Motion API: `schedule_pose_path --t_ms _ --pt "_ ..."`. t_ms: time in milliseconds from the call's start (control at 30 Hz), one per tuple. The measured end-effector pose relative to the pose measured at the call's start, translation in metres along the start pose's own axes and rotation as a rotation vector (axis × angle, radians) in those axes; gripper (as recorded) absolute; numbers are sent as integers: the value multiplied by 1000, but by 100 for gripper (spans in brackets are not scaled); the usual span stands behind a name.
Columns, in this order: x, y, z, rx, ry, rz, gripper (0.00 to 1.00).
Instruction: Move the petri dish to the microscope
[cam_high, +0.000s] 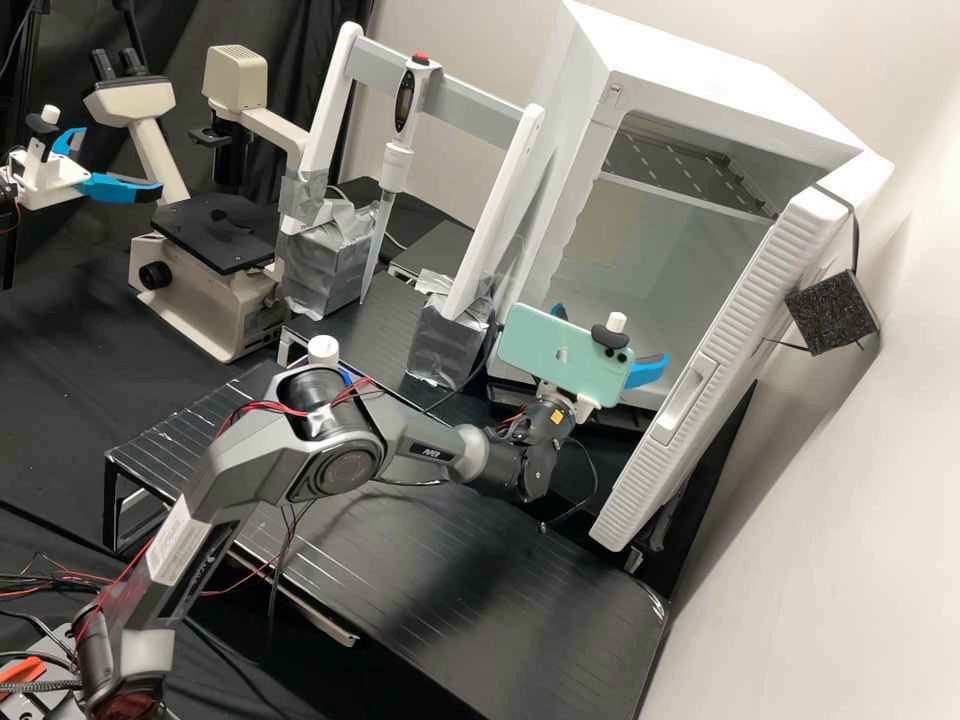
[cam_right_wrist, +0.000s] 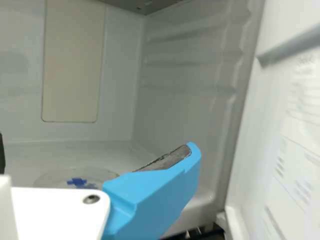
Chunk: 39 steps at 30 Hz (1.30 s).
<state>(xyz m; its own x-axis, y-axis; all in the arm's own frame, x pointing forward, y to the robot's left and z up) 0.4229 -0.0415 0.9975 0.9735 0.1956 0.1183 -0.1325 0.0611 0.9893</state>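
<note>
In the high view my gripper (cam_high: 612, 333) is at the doorway of the white incubator, partly behind a mint-green phone, its blue fingers spread apart. The wrist view has the gripper (cam_right_wrist: 97, 150) open, one blue finger in plain sight and a dark sliver of the other at the edge. Beyond it, a clear round petri dish (cam_right_wrist: 102, 174) with a blue mark lies on the incubator's white floor, partly covered by the gripper's white mount. Nothing is held. The cream microscope (cam_high: 215, 300) with its black stage (cam_high: 220, 232) stands at the back left.
The incubator's door (cam_high: 735, 350) stands open beside the gripper, and a wire shelf (cam_high: 690, 170) spans its upper part. A white frame with a pipette (cam_high: 397, 165) rises between incubator and microscope. Below the arm is a black ribbed platform (cam_high: 440, 580). Another arm's gripper is at far left.
</note>
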Motion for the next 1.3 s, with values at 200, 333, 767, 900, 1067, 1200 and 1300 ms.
schedule_pose_path --t_ms 200,333,767,900,1067,1200,1300 --pt "8 -8 -9 2 5 -22 100" --pt "17 -17 -10 4 1 -42 100" --pt "33 -44 18 -16 -94 -134 100" --pt "36 -41 18 -24 -87 -128 100" --pt "39 -41 20 -32 -86 -127 100" --pt "40 -41 21 -33 -88 -126 100" --pt "40 -41 21 -33 -88 -126 100"
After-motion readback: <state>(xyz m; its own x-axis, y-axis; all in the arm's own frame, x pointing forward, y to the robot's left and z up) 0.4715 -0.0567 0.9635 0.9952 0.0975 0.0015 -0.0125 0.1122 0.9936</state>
